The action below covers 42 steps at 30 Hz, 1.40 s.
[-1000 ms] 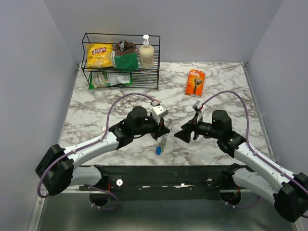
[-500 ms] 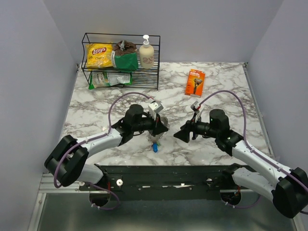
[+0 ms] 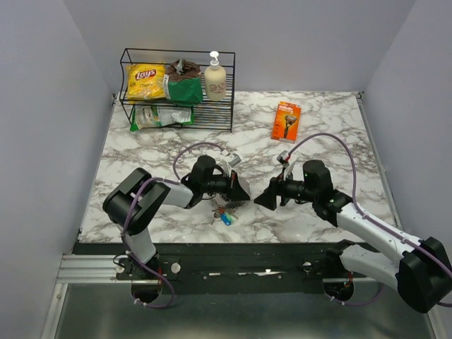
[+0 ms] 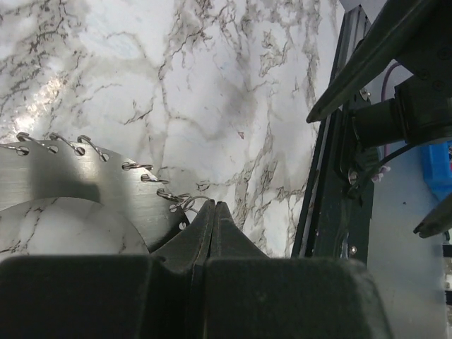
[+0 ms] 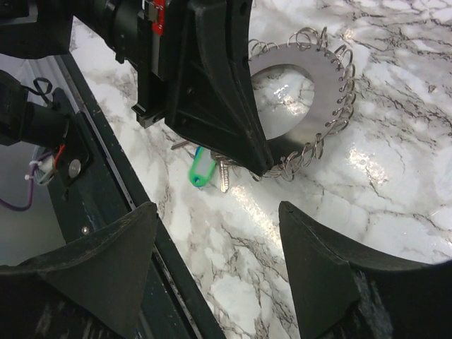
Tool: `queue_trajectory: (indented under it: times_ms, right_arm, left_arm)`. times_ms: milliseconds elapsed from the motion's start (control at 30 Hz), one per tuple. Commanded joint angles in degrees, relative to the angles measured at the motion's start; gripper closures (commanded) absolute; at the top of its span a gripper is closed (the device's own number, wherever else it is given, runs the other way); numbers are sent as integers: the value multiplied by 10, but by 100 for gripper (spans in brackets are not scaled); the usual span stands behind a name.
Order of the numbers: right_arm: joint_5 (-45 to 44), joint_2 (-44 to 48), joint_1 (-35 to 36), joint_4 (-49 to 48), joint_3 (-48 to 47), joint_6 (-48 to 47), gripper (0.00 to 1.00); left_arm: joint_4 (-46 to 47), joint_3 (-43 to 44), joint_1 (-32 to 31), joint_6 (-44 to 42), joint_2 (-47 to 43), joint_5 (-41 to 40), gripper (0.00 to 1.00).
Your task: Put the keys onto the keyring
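Counter (image 3: 325, 141) is white marble with grey veining, boxed in by plain pale grey walls at the back, left and right. A black metal rail (image 3: 247, 254) runs along the near edge. Back left: black wire rack (image 3: 212, 113), two levels. Top level holds a yellow Lay's chip bag (image 3: 145, 80), a green bag (image 3: 183, 85) with a brown top, and a cream pump bottle (image 3: 215, 82), side by side, bottle upright. Lower level holds one green-and-white packet (image 3: 159, 115) lying at the left end. Orange razor box (image 3: 286, 121) lies flat on the counter right of the rack, apart from it. Keyring (image 5: 328, 70) is a flat silvery disc with a round hole and wire coils all round its rim. It sits front centre, between the two arms. Left jaws are fully closed, pinching its rim at one edge. Keys (image 3: 225, 214) sit in a small bunch on the counter just under the left jaws, by the keyring's near rim, with green, blue and red heads visible. Can't tell if any of them is hooked on a coil. Right jaws are spread wide, holding nothing, pointed at the keyring from the right, near it but not touching.
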State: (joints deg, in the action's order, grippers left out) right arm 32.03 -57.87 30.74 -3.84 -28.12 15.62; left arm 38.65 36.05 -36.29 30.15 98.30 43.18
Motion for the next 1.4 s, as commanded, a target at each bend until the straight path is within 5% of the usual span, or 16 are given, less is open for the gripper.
queue_trajectory:
  times_ms: [0,300,500,767,1200,1367]
  right_arm:
    - [5,-19,-2,-5,2,5,22]
    - [-5,-67,-2,3,-10,8,19]
    - [-15,-83,-2,3,-14,13,18]
    - [-31,-97,-2,3,-22,19,18]
    - [-34,-119,-2,-13,-29,23,18]
    - [-27,-126,-2,-25,-30,28,18]
  left_arm:
    - [57,16,5,25,29,24,100]
    - [-128,95,6,-54,74,-42,100]
    - [-184,126,10,-76,91,-69,92]
    - [-182,132,23,-76,96,-66,71]
    - [-202,140,36,-85,56,-32,58]
    - [-215,142,37,-86,23,-28,39]
